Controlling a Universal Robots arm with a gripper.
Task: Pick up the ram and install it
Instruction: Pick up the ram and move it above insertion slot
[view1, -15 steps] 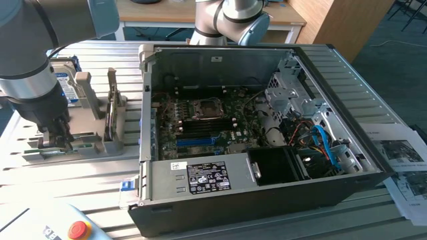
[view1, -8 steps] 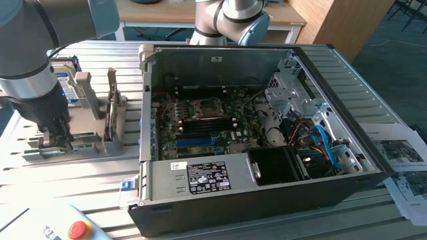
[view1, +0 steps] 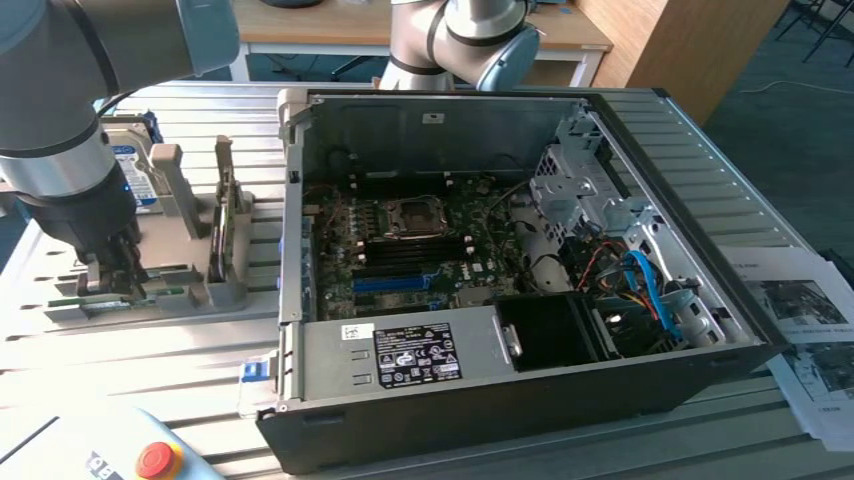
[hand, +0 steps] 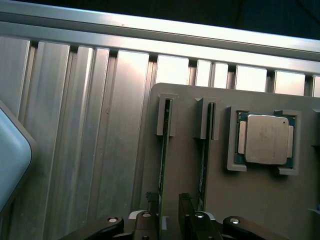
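Two rams stand on edge in the slots of a grey holder (hand: 240, 200). My gripper (hand: 167, 207) is open and straddles the middle of the ram (hand: 164, 160) farther from the CPU, one finger on each side with a small gap to each. The other ram (hand: 204, 155) stands parallel beside it. In the exterior view the gripper (view1: 114, 278) is low over the holder (view1: 160, 300) at the exterior view's left, where green board edges (view1: 94, 301) show beneath it. The open computer case (view1: 287, 200) shows dark memory slots (view1: 400, 283) on its motherboard.
A CPU (hand: 265, 139) lies in a pocket of the holder. A hard drive (view1: 127, 165) and upright grey brackets (view1: 227, 230) stand behind the gripper. A red stop button (view1: 158, 460) sits at the front, and papers (view1: 801, 330) lie at the exterior view's right.
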